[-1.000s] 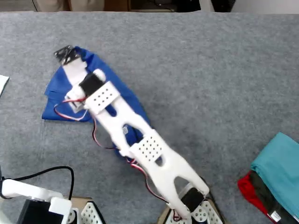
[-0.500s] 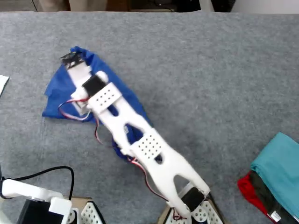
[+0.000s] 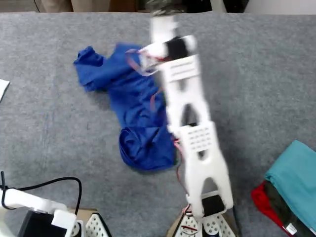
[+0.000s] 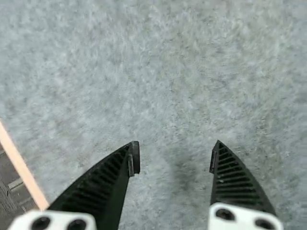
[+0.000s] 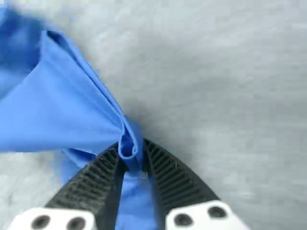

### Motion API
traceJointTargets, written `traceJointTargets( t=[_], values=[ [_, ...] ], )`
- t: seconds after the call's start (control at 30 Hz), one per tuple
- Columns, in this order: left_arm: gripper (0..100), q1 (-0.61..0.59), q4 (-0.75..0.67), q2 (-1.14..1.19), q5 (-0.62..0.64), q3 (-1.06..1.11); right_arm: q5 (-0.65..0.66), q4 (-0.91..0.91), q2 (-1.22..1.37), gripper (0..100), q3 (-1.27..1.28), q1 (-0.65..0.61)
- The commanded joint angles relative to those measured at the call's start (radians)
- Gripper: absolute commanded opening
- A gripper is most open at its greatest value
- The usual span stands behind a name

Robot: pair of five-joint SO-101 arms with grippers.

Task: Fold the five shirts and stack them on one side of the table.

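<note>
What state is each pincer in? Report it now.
Left pincer: open, holding nothing.
Right pincer: closed on the blue shirt.

Your table (image 3: 256, 74) is covered edge to edge in a grey, felt-like cloth with a slightly mottled nap, which you can see close up in the left wrist view. Its far edge runs straight across the top of the high view. Beyond it you have a brown wooden panel (image 3: 123, 5), a dark patch (image 3: 197, 5) beside that, and a white surface (image 3: 281, 6) at the far right corner. A corner of white paper (image 3: 2, 90) lies at the table's left edge. In the left wrist view, a pale wooden strip (image 4: 19, 167) borders the cloth, with dark floor (image 4: 7, 191) past it. Light is even, shadows soft.
</note>
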Motion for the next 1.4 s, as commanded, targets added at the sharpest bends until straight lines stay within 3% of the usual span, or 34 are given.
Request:
traceJointTargets(
  t=[0.0,0.3,0.53,0.67,1.0,1.17,1.37],
  values=[
    [25,0.04,-0.017,-0.031,-0.008,-0.003,0.032,0.018,-0.188,0.5,0.062,0.185],
    [25,0.149,-0.014,-0.024,-0.003,0.002,0.181,0.017,-0.32,0.5,0.381,0.647],
    [25,0.364,0.058,-0.031,-0.002,0.043,0.292,0.015,-0.32,0.5,0.503,0.914],
    [25,0.594,0.147,-0.031,0.04,0.04,0.373,0.014,-0.32,0.5,0.507,1.05],
    [25,1.39,0.219,-0.022,0.411,-0.138,0.48,-0.141,-0.255,1.6,0.499,1.241],
    [25,1.711,0.209,-0.021,0.554,-0.245,0.497,-0.207,-0.254,16.2,0.498,1.273],
    [25,1.915,0.06,0.012,0.621,-0.186,0.489,-0.224,-0.251,29.4,0.452,1.283]
  ],
)
